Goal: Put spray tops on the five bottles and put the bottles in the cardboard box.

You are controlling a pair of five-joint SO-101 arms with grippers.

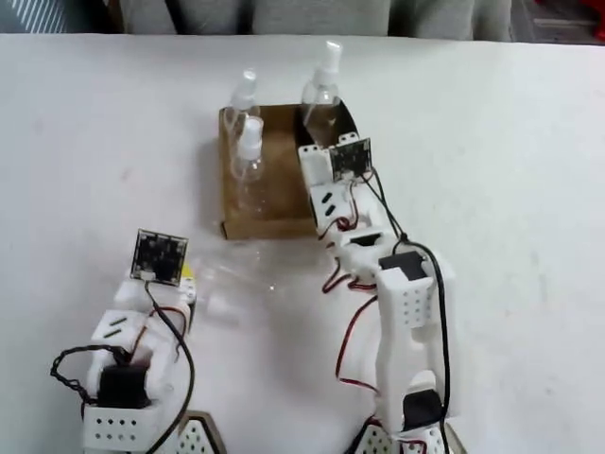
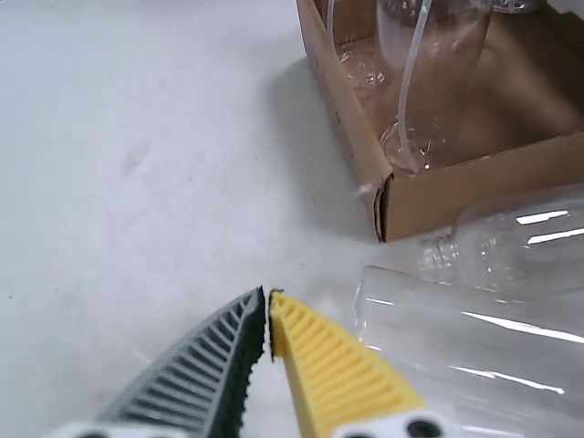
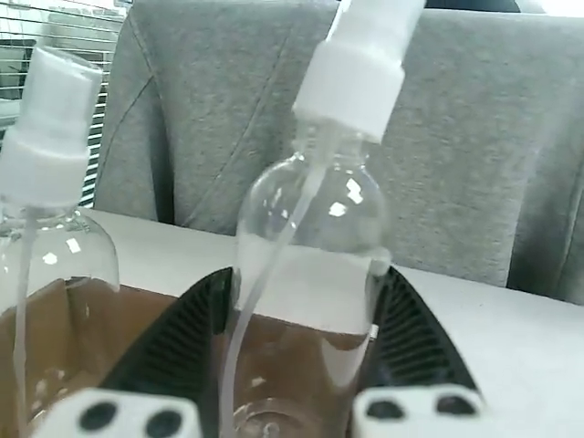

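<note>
Right gripper (image 3: 301,278) clamps a topped bottle (image 3: 315,210) upright over the cardboard box's (image 1: 284,194) far corner, seemingly ready to lower; left gripper (image 2: 267,306), jaws together, sits by uncapped bottles (image 2: 474,333) lying just outside the box.

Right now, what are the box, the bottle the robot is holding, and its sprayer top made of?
The box looks like brown cardboard: matte, with a rough cut edge. The bottle is probably clear plastic, glossy: its inner tube and the grey seat behind show through, with bright glints. The spray top seems to be smooth, opaque white plastic.
</note>
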